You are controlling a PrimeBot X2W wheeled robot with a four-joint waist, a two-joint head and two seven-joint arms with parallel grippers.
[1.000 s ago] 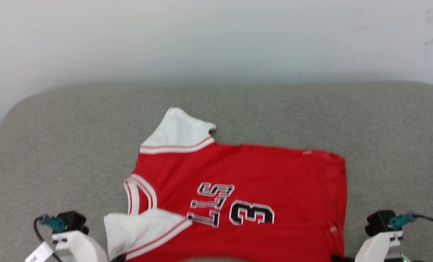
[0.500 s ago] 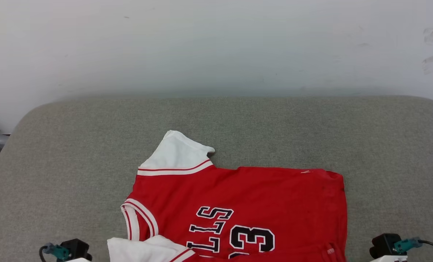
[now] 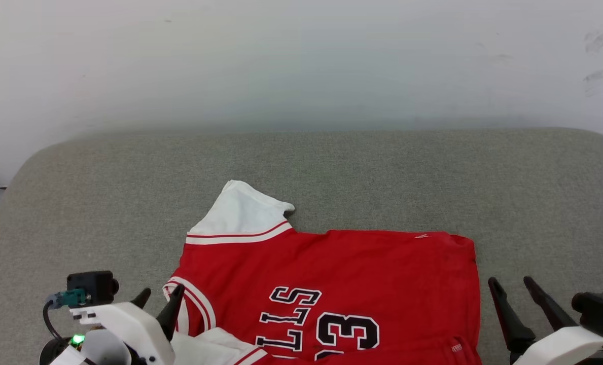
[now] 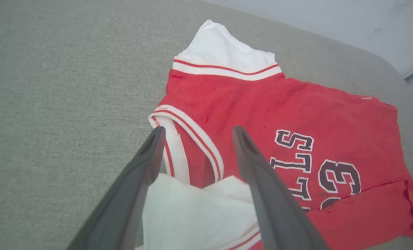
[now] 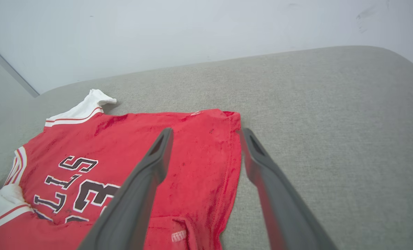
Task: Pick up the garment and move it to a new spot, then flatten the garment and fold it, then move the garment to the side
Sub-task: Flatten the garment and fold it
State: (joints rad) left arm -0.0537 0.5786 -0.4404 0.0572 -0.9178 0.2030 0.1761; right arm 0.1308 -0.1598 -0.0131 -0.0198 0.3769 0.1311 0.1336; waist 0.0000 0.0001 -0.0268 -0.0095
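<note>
Newly spread, left fingers (image 3: 171, 312) and right fingers (image 3: 506, 319) flank the garment (image 3: 342, 263) on the grey cushion (image 3: 331, 172).

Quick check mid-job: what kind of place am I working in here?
Probably a bare indoor test bay: a grey fabric-covered pad with rounded corners, against a plain white wall, with a red jersey laid on it.
</note>
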